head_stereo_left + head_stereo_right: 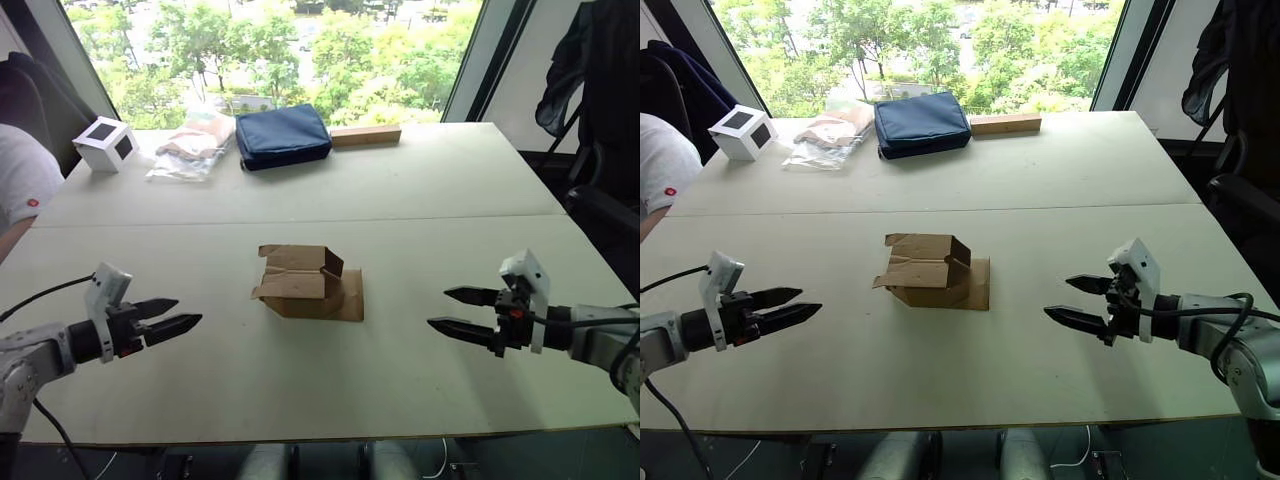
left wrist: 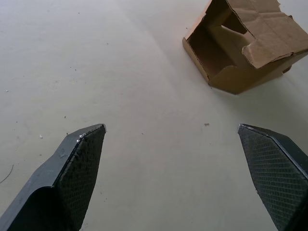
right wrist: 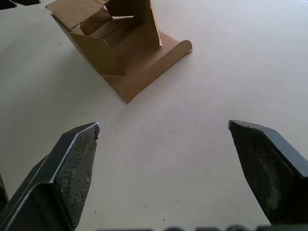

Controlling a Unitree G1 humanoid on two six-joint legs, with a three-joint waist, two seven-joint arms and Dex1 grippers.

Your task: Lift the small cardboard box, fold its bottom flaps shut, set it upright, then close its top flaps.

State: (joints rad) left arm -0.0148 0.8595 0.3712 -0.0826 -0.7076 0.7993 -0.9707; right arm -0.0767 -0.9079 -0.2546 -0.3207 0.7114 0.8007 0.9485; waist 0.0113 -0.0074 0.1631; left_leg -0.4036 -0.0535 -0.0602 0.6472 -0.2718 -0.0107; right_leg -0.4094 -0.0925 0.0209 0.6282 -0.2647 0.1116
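You are looking over a pale table (image 1: 420, 190) made of two boards joined by a seam, set before a big window full of green trees. Along the far edge lie a white cube with dark panels (image 1: 106, 143), a clear bag with something pinkish inside (image 1: 192, 145), a navy pouch (image 1: 283, 135) and a long wooden block (image 1: 365, 135). A person's white sleeve (image 1: 22, 175) shows at the left edge.

In the head views, the small cardboard box (image 1: 305, 283) sits near the middle of the table, between your two arms and well apart from both. It is plain brown corrugated board, its flaps loose and splayed: one lies flat on the table toward your right, others stand bent on top. Your left gripper (image 1: 178, 314) hovers low over the table on the left with its fingers fully parted and nothing between them. Your right gripper (image 1: 458, 311) hovers on the right, fingers spread just as wide, also empty.

In the left wrist view, the two black fingers (image 2: 79, 163) stand wide apart over bare table, and the box (image 2: 240, 53) shows an open end with a hollow inside and a torn-edged flap folded over.

In the right wrist view, the fingers (image 3: 72, 168) are likewise wide apart, and the box (image 3: 118, 45) shows its flat flap resting on the table with inner flaps half folded.
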